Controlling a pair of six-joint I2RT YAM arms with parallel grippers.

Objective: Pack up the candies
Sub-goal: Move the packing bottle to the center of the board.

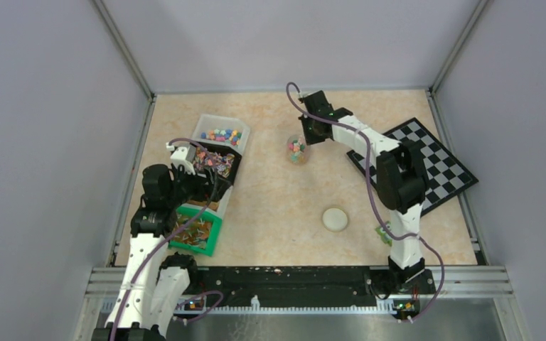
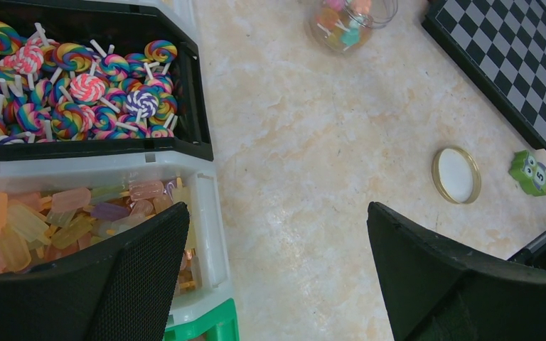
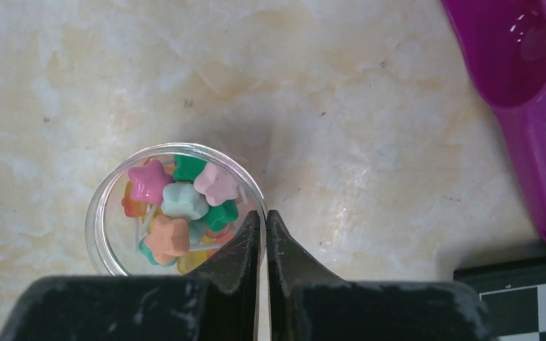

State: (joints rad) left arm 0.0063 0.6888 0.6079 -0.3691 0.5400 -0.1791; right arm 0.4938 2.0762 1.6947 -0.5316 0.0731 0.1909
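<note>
Here, right tool (image 3: 264,217) closed at jar (image 3: 99,213) rim, hiding some candies (image 3: 181,202), left tool (image 2: 276,212) gaping, scoop (image 3: 533,121) cropped.

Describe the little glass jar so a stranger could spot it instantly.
From the checkerboard on the right of the table, look left toward the middle. The small clear jar stands there, lidless and round, holding star-shaped candies, unlike the rectangular bins farther left.

We get bright, even overhead light; soft shadow beside the jar (image 3: 94,227), small glints on the scoop (image 3: 533,156); right pincer (image 3: 264,217) maybe slightly defocused.
</note>
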